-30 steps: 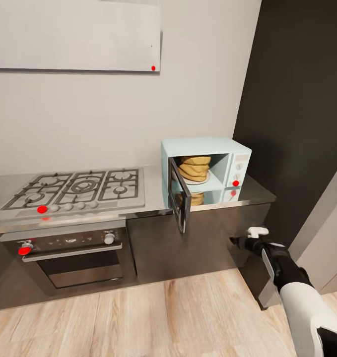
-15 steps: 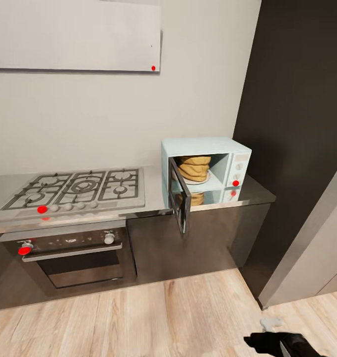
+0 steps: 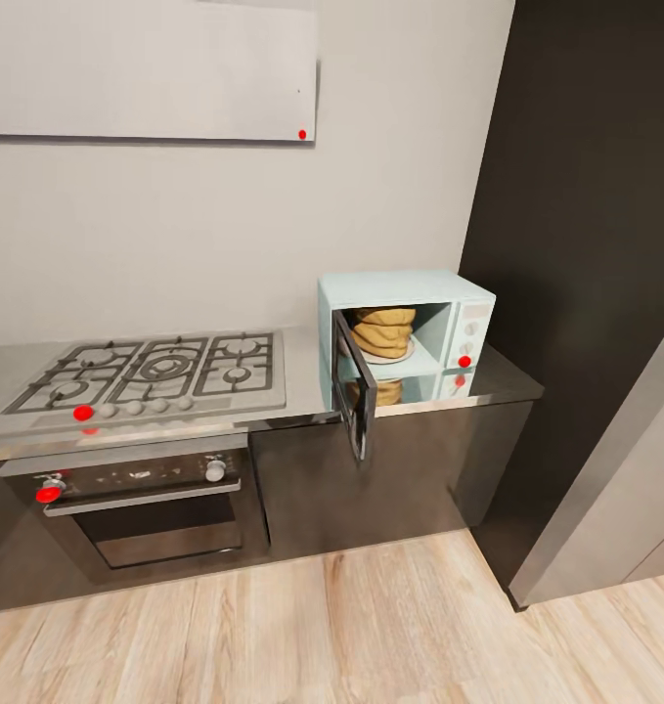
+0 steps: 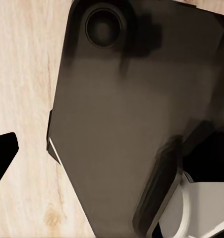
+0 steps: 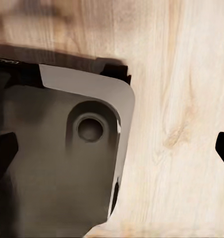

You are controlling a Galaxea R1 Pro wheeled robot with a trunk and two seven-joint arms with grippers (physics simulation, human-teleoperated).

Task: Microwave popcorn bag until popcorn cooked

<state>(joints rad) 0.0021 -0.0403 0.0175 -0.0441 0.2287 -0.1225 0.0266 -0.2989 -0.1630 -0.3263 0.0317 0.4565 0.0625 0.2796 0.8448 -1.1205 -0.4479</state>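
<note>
Steel countertop (image 3: 273, 406) carries microwave (image 3: 406, 332), door open; popcorn bag (image 3: 382, 331) upright inside. Both fingers spread, empty.

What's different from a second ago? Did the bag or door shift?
The right arm dropped down out of the head view; nothing was gripped or released. The popcorn bag stays inside the microwave, whose door remains open. The camera did not move.

The microwave (image 3: 407, 332) is pale blue-green with a dark door, white knobs and a red dot, and the popcorn bag (image 3: 382, 331) inside is golden brown. The countertop (image 3: 508, 383) is shiny grey. The floor (image 3: 302, 626) is pale wood with streaks.
</note>
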